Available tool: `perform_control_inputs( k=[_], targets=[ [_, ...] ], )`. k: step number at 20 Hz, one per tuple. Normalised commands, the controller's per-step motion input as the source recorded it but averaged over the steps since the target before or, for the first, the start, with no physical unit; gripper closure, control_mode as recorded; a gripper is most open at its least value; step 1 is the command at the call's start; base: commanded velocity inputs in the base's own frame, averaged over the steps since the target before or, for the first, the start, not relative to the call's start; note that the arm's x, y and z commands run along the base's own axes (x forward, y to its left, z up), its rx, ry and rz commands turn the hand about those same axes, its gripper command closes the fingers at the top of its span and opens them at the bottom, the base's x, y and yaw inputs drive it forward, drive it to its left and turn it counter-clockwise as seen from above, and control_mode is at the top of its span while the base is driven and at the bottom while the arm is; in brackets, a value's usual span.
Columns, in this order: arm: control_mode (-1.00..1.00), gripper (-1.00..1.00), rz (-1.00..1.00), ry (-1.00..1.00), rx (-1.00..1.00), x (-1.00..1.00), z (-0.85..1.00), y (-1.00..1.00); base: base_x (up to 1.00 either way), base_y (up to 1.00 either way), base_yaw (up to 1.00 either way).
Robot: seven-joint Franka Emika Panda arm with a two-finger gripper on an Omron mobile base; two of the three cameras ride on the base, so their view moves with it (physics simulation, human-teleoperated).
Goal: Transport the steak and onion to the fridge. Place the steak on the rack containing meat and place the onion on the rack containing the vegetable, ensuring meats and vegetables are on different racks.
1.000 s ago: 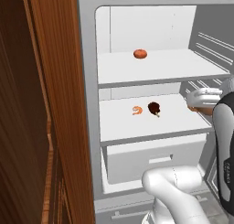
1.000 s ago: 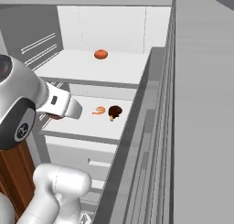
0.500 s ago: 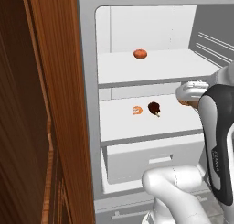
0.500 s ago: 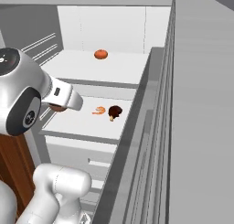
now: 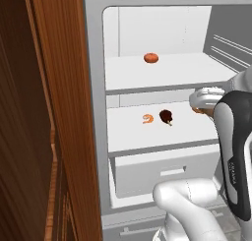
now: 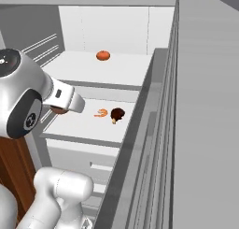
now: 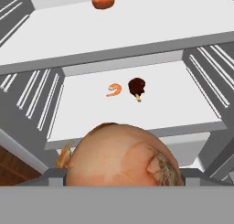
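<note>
My gripper (image 7: 123,175) is shut on the onion (image 7: 122,153), a round tan ball that bulks large at the bottom of the hand view. From the left base view the onion (image 5: 199,110) peeks out under the white hand at the fridge's (image 5: 94,92) right edge, level with the lower shelf. The dark red-brown steak (image 5: 166,117) lies mid-way on the lower rack (image 5: 133,139), beside an orange shrimp-like piece (image 5: 147,119). On the upper rack (image 5: 128,76) rests an orange-red vegetable (image 5: 151,58). The right base view shows the steak (image 6: 117,114) and the onion (image 6: 58,110) under the hand.
A brown wooden panel (image 5: 44,112) stands close on the left of the fridge opening. Below the lower rack is a white drawer (image 5: 162,171). Ribbed side walls (image 7: 32,99) flank both racks. The grey open door (image 6: 196,106) runs along the right.
The hand with the onion has edged slightly toward the fridge opening, and the arm's upper link has swung further into view. Steak, shrimp piece and vegetable have not moved.
</note>
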Motion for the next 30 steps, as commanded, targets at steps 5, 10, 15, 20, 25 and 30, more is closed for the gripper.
perform_control_inputs(
  k=[5,10,15,20,25,30],
  targets=[
    [1.0,1.0,0.0,0.0,0.0,0.0,0.0,0.0,-0.18,0.02,0.0],
    [1.0,1.0,0.0,0.0,0.0,0.0,0.0,0.0,-0.95,0.08,0.0],
    [1.0,1.0,0.0,0.0,0.0,0.0,0.0,0.0,0.17,0.05,0.0],
    [1.0,1.0,0.0,0.0,0.0,0.0,0.0,0.0,0.98,0.0,0.0],
    [1.0,1.0,0.0,0.0,0.0,0.0,0.0,0.0,0.53,0.0,0.0],
    [1.0,1.0,0.0,0.0,0.0,0.0,0.0,0.0,0.77,0.0,-0.02]
  ],
)
